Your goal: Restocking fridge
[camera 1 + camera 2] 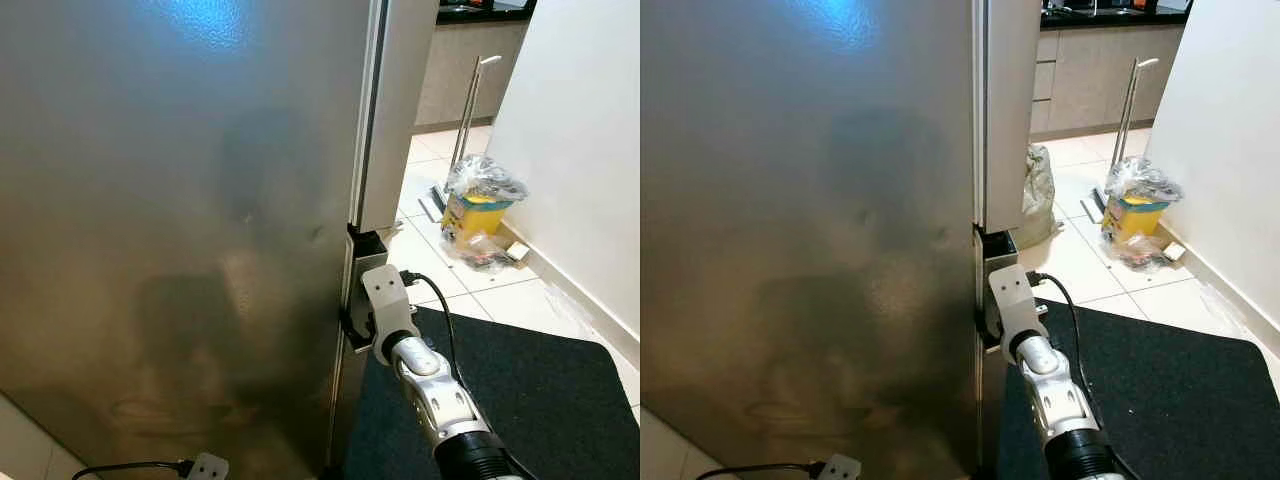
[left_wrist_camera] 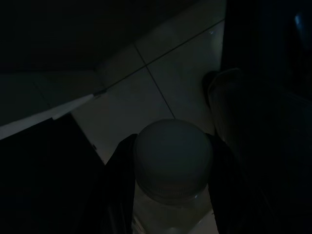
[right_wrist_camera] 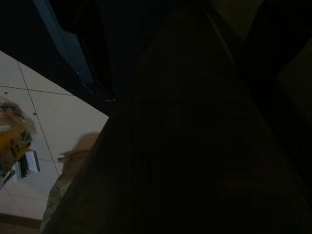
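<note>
Steel fridge door [image 1: 180,230], shut, upright. Right arm [image 1: 425,375] raised forward, right gripper [image 1: 356,300] at door's right edge gap; jaws' state cannot be told. Bottle [image 2: 173,168], white-capped, clamped between left gripper [image 2: 165,185] fingers [image 2: 117,180], low above floor tiles [image 2: 161,92].

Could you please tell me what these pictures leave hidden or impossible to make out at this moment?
- The inside of the tall brushed-steel fridge: hidden behind its door in both eye views.
- Right gripper fingers: tucked into the fridge's edge recess behind the white wrist block.
- The clear bottle with a round white cap: its lower body is cut off in the dark left wrist view.
- The yellow bin under a plastic bag: its contents are too small to tell.
</note>
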Controlling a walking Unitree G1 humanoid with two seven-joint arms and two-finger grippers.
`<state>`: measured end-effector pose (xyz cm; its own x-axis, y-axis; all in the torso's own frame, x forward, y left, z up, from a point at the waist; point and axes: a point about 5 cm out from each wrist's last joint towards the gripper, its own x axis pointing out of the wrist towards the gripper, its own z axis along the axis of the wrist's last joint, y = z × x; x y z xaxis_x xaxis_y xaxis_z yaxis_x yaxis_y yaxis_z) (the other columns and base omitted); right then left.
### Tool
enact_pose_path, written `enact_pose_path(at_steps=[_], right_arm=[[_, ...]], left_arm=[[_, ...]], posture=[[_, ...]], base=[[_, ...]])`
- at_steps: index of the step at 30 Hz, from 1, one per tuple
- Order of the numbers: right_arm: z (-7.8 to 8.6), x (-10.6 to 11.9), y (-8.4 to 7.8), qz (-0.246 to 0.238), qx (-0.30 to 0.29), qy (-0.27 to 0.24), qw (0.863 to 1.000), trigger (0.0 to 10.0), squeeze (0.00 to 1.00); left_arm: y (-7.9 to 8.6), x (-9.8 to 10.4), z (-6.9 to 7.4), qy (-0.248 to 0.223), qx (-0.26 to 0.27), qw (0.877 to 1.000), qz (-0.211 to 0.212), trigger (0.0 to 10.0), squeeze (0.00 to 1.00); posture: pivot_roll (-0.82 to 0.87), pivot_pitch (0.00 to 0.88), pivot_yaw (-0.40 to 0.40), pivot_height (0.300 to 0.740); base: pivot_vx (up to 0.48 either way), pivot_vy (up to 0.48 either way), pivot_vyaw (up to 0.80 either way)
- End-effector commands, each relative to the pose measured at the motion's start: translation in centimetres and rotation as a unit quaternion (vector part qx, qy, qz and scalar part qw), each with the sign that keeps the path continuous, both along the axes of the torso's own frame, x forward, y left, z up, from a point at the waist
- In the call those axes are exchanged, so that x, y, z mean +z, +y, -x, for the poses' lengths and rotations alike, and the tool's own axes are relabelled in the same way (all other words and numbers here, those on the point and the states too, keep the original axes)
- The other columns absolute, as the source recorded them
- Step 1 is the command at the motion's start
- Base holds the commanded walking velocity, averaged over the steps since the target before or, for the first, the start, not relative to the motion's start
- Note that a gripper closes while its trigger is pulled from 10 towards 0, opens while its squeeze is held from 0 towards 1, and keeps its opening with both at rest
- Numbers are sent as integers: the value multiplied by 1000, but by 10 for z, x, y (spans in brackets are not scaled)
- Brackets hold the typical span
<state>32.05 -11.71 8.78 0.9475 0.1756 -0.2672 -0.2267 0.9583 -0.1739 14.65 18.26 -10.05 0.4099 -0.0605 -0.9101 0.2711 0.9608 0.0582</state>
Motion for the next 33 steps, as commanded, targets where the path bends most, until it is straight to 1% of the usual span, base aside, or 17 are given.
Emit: enact_pose_path(at_steps=[1,6,14,22,27,33], right_arm=[[-17,41,-33,2,-97,-85,992,10000,0],[-17,41,-37,5,-106,-84,991,10000,0],[-16,36,-47,10,-127,-76,989,10000,0],[-16,36,-49,12,-134,-76,988,10000,0],[-15,33,-52,15,-132,-69,989,10000,0],[-12,36,-57,13,-132,-78,988,10000,0]], left_arm=[[-3,-1,1,1,-9,1000,1,10000,0],[-3,0,1,1,-10,1000,0,10000,0],[-1,0,0,2,-11,1000,0,10000,0],[-1,0,0,1,-11,1000,-1,10000,0],[-1,0,0,2,-10,1000,-1,10000,0],[0,0,1,3,-11,1000,-1,10000,0]], posture=[[-99,24,26,740],[-98,24,25,740],[-98,24,30,740],[-96,26,33,740],[-95,28,33,740],[-98,31,35,740]], base=[[0,0,0],[0,0,0],[0,0,0],[0,0,0],[0,0,0],[0,0,0]])
